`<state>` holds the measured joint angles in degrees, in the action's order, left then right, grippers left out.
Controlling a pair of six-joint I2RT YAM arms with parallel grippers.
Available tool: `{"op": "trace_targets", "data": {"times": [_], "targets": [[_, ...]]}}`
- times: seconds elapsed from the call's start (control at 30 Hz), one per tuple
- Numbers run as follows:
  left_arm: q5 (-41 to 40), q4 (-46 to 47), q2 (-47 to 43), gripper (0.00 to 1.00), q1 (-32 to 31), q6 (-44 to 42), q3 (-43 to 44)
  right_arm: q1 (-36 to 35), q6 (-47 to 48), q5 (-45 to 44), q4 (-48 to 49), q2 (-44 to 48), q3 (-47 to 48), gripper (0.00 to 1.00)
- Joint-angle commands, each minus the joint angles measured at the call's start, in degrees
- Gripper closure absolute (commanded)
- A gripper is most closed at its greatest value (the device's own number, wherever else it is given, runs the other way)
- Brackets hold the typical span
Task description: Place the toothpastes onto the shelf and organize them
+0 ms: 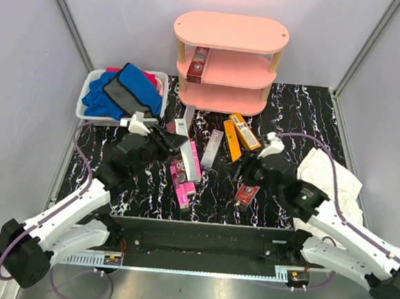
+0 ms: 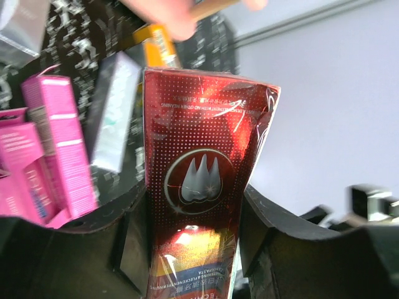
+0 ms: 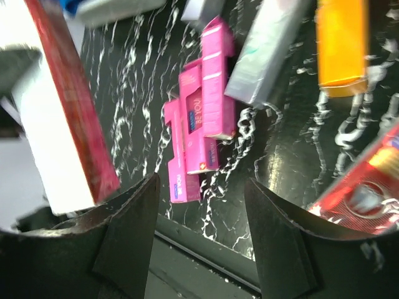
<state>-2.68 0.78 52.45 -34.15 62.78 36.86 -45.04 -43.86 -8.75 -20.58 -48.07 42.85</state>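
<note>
The salmon-pink shelf (image 1: 230,31) stands at the back, with one dark red toothpaste box (image 1: 198,63) on its middle tier. My left gripper (image 1: 167,140) is shut on a dark red toothpaste box (image 2: 206,187) and holds it above the mat; that box also shows at the left of the right wrist view (image 3: 68,106). My right gripper (image 1: 243,168) is open and empty above the mat (image 3: 202,205), beside another dark red box (image 1: 247,193). Pink boxes (image 1: 186,172), a silver box (image 1: 212,148) and two orange boxes (image 1: 238,135) lie on the mat.
A white bin (image 1: 112,120) with blue and grey cloths stands at the back left. A white cloth (image 1: 326,177) lies at the right, next to my right arm. Grey walls close in both sides. The black marbled mat (image 1: 299,116) covers the table.
</note>
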Motion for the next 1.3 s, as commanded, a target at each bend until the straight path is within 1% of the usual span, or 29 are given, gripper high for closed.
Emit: {"op": "trace_targets", "data": {"times": [0.0, 0.07, 0.13, 0.17, 0.2, 0.27, 0.43, 0.5, 0.63, 0.8, 0.83, 0.93, 1.03, 1.07, 1.13, 1.17, 1.2, 1.23, 1.27], "targets": [[2.4, 11.9, -1.8, 0.50, 2.1, 8.0, -2.7, -10.4, 4.6, -9.4, 9.4, -4.6, 4.0, 0.34], [5.1, 14.0, -1.1, 0.50, 3.1, 10.5, -3.9, -16.4, 7.4, -12.2, 12.3, -7.5, 5.6, 0.33], [6.1, 16.7, -0.5, 0.50, 4.2, 11.8, -5.1, -20.8, 9.3, -14.9, 15.5, -9.0, 6.3, 0.22], [7.0, 18.0, 0.0, 0.50, 4.4, 12.7, -5.4, -24.8, 10.7, -19.2, 16.4, -10.4, 6.5, 0.15], [7.0, 18.3, 0.2, 0.50, 4.6, 12.8, -5.5, -26.4, 11.2, -21.0, 16.8, -11.0, 6.7, 0.11], [6.8, 18.0, 0.2, 0.50, 4.9, 12.9, -5.3, -29.5, 12.6, -23.8, 18.8, -12.5, 6.8, 0.08], [7.2, 18.7, -0.2, 0.50, 5.5, 13.5, -5.3, -31.0, 12.7, -24.7, 22.4, -16.9, 7.3, 0.08], [7.8, 18.9, -0.2, 0.50, 5.6, 13.7, -5.1, -31.5, 12.4, -26.0, 23.3, -18.6, 7.8, 0.11], [9.1, 21.1, -0.2, 0.50, 5.6, 15.2, -5.9, -32.1, 11.9, -32.5, 23.9, -22.6, 8.8, 0.15], [10.2, 23.7, 0.0, 0.50, 5.6, 16.5, -7.2, -32.1, 13.1, -36.7, 28.3, -23.7, 8.2, 0.20], [10.4, 24.5, 0.1, 0.50, 5.6, 17.0, -7.4, -32.1, 13.6, -37.7, 28.8, -23.9, 8.2, 0.26], [10.7, 25.3, 0.3, 0.50, 5.6, 17.5, -7.9, -32.1, 14.1, -38.0, 29.9, -24.4, 8.5, 0.40], [10.3, 26.1, 0.1, 0.50, 5.7, 18.2, -8.8, -32.0, 14.5, -37.2, 28.7, -25.5, 9.7, 0.46], [10.2, 26.3, 0.1, 0.50, 5.7, 18.3, -9.0, -32.1, 14.5, -37.0, 28.2, -25.6, 9.9, 0.50], [10.1, 26.2, -0.2, 0.48, 5.7, 18.1, -9.1, -32.1, 14.1, -36.6, 27.5, -25.5, 10.0, 0.55], [10.0, 26.1, -0.4, 0.46, 5.8, 18.0, -9.2, -32.1, 14.0, -36.4, 27.4, -25.3, 9.9, 0.59], [9.9, 26.0, -0.5, 0.44, 5.9, 18.0, -9.3, -32.1, 13.7, -36.4, 27.1, -25.1, 9.8, 0.60], [9.7, 25.7, -0.9, 0.38, 6.0, 17.6, -9.4, -32.2, 13.7, -36.3, 26.9, -24.5, 9.7, 0.62], [9.6, 25.1, -1.1, 0.34, 6.0, 17.3, -9.2, -32.1, 13.6, -36.2, 26.6, -24.3, 9.7, 0.63]]}}
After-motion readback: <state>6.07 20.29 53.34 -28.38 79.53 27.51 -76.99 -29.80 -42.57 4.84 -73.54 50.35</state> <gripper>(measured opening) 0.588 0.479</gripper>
